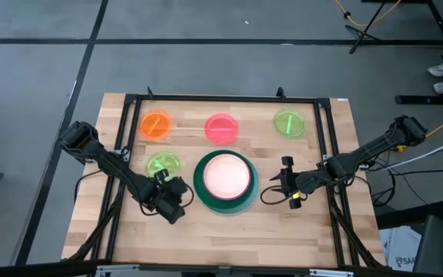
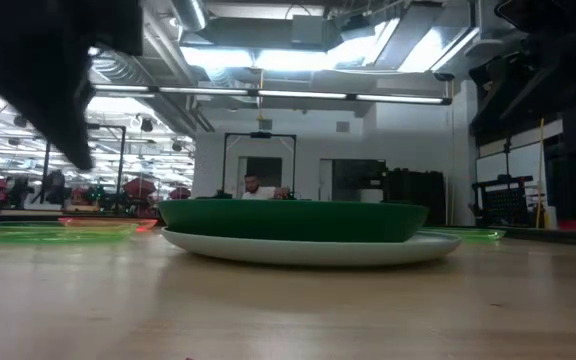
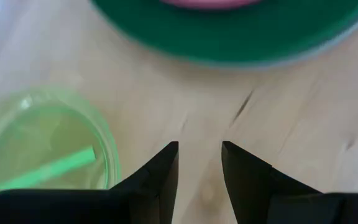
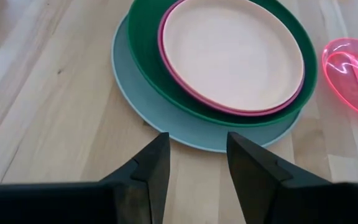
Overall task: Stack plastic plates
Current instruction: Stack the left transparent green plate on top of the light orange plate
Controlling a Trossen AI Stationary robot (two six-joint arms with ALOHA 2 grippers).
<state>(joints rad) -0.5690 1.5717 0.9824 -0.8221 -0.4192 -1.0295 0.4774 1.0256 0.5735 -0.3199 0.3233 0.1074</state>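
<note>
The left gripper (image 1: 169, 201), slightly open and empty, hovers just beside the small neon green plate (image 1: 162, 164). It should descend squarely over its rim. The right gripper (image 1: 286, 185), empty, waits beside the large stack (image 1: 223, 181).

At the centre of the high view four large plates lie nested flat: a pale blue plate (image 4: 157, 115) at the bottom, then dark green (image 4: 148, 59), magenta (image 4: 229, 107) and peach (image 1: 224, 175) on top. Four small translucent plates lie singly: orange (image 1: 155, 125) upper left, pink (image 1: 221, 128) upper centre, one neon green (image 1: 289, 123) upper right, another neon green (image 1: 163, 165) just left of the stack.
</note>
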